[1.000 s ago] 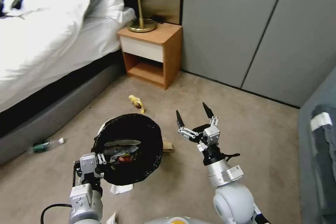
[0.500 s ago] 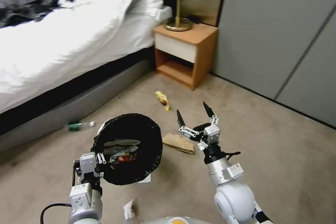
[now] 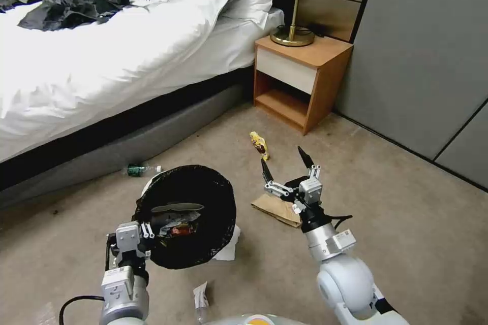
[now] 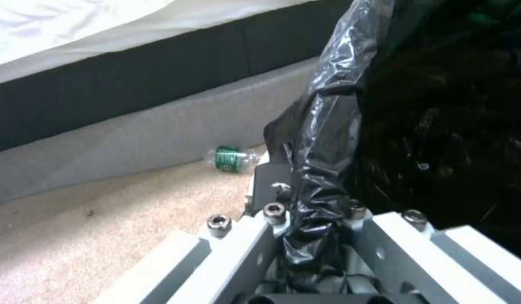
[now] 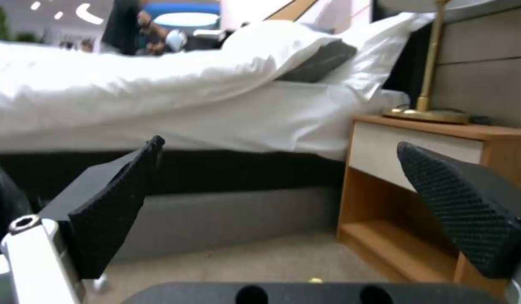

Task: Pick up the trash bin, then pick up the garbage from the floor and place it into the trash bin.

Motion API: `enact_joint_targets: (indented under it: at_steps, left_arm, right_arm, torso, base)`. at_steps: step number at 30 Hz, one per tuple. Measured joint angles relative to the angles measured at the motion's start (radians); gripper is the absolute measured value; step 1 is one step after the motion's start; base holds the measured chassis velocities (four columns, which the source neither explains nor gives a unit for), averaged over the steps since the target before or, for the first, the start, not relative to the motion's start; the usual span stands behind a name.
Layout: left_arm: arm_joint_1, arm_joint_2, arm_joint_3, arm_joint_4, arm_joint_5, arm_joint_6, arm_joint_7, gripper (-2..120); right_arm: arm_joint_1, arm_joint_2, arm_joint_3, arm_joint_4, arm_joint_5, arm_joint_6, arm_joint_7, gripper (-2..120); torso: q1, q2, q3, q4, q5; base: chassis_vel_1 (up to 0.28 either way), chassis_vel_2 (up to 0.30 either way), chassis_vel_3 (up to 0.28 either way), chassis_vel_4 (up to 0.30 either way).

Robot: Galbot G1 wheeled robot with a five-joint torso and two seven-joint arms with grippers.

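The trash bin (image 3: 188,213), lined with a black bag, hangs in the air at the lower left of the head view with my left gripper (image 3: 145,231) shut on its rim; litter lies inside it. The left wrist view shows the bag liner (image 4: 350,126) pinched between the fingers. My right gripper (image 3: 283,162) is open and empty, held above a brown cardboard scrap (image 3: 277,208) on the carpet. A yellow snack wrapper (image 3: 259,143) lies farther off toward the nightstand. A green-labelled bottle (image 3: 138,169) (image 4: 229,157) rests by the bed base. White paper scraps (image 3: 227,250) (image 3: 201,295) lie near the bin.
A bed (image 3: 101,61) with white bedding and dark clothes runs along the left. A wooden nightstand (image 3: 300,78) with a brass lamp (image 3: 292,35) stands at the back. Grey panel walls (image 3: 422,61) close off the right. Open carpet (image 3: 406,223) lies to the right.
The whole head view has swung: bed, nightstand and floor litter shifted right, so the camera turned left. The cardboard scrap now lies under my right gripper. My left arm kept its pose; my right gripper moved slightly down and sideways.
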Motion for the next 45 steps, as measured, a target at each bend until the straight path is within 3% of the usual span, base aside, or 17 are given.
enact_joint_targets:
  at_steps: [10,16,23,34,45]
  left_arm:
    - [0.019,-0.006,0.003,-0.014,0.01,-0.011,-0.001,0]
    - [0.02,-0.009,0.003,-0.014,0.017,-0.011,-0.003,0]
    - [0.022,-0.014,0.006,-0.012,0.027,-0.012,-0.004,0]
    - [0.024,-0.017,0.012,-0.011,0.036,-0.012,-0.005,0]
    - [0.027,-0.016,0.008,-0.013,0.035,-0.012,-0.005,0]
  right_arm:
    - [0.224,-0.095,-0.02,-0.25,-0.006,-0.11,-0.209,100]
    - [0.335,-0.09,-0.053,-0.4,-0.002,-0.145,-0.249,100]
    - [0.449,-0.084,-0.094,-0.576,0.027,-0.234,-0.377,100]
    - [0.545,-0.022,-0.117,-0.817,-0.003,-0.238,-0.414,100]
    - [0.571,-0.005,-0.111,-0.931,-0.013,-0.241,-0.38,100]
  torso:
    - [0.0,0.0,0.0,0.0004,-0.0001]
    - [0.0,0.0,0.0,0.0004,-0.0001]
    - [0.0,0.0,0.0,0.0,-0.0001]
    - [0.0,0.0,0.0,0.0001,0.0]
    - [0.0,0.0,0.0,0.0002,-0.0002]
  base:
    - [0.0,0.0,0.0,0.0]
    - [0.0,0.0,0.0,0.0]
    - [0.0,0.0,0.0,0.0]
    - [0.0,0.0,0.0,0.0]
    - [0.0,0.0,0.0,0.0]
